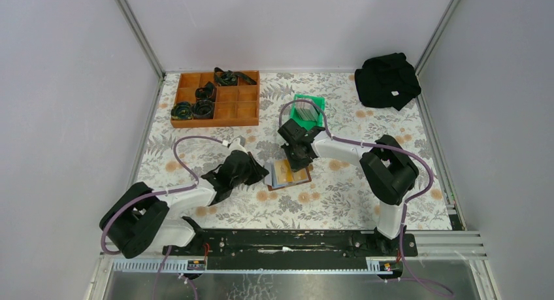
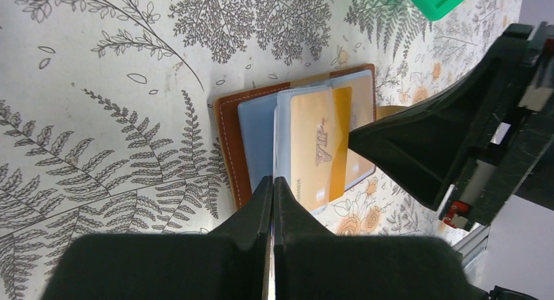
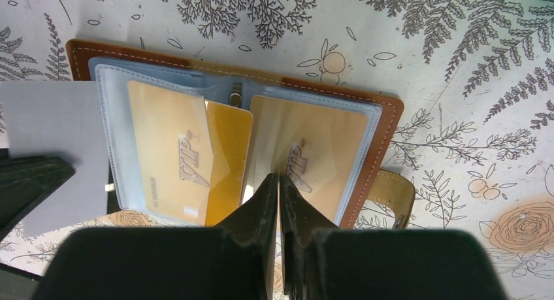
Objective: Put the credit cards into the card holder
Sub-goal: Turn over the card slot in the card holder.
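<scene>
Where the brown leather card holder (image 3: 387, 127) lies open on the flowery table (image 1: 340, 195), gold cards (image 3: 163, 150) marked "VIP" sit in clear plastic sleeves (image 3: 111, 107). The left gripper (image 2: 272, 189) is squeezed tight on a grey card. The right gripper (image 3: 279, 185) is almost closed at a card's edge.

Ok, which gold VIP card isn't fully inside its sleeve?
The left card in the right wrist view: its bare edge juts past the sleeve; the right card is covered.
</scene>
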`<action>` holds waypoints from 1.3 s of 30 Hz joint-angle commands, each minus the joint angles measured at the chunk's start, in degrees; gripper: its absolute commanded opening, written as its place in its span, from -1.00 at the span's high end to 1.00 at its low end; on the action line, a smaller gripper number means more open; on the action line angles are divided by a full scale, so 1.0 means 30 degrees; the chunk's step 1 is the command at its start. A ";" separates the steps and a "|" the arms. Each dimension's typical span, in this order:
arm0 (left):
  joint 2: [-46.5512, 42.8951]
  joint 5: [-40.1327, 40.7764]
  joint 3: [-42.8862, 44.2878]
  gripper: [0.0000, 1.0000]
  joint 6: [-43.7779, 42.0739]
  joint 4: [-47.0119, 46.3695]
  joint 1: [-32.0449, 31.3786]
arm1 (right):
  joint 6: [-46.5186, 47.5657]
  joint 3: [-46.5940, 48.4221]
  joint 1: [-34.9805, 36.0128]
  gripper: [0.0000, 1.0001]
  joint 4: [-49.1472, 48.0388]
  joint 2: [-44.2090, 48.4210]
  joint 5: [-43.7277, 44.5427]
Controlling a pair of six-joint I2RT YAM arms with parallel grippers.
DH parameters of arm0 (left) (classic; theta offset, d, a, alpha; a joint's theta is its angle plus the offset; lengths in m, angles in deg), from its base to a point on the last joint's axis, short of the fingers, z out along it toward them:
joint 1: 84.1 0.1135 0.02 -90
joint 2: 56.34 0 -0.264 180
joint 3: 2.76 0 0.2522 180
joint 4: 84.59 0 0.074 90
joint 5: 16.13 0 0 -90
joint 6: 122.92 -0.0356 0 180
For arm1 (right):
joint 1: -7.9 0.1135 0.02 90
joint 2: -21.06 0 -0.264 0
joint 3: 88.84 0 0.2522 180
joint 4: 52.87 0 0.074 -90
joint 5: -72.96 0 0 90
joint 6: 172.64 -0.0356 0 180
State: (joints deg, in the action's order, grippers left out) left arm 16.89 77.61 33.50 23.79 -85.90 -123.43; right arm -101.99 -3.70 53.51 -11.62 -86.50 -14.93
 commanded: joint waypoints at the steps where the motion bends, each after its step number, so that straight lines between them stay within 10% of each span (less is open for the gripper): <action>1: 0.0747 -0.0926 0.0735 1.00 -0.0201 -0.1662 0.0095 | -0.0104 -0.0197 -0.0111 0.80 -0.0167 0.0099 0.0377; 39: 0.2563 -0.3037 0.2259 1.00 0.0267 -0.4190 -0.0519 | 0.0465 -0.0467 -0.1843 0.83 0.0415 0.1536 -0.0790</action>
State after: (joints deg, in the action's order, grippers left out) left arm 25.11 68.70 40.12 24.25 -95.32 -124.59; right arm -101.47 -4.93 47.82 -11.12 -81.00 -14.23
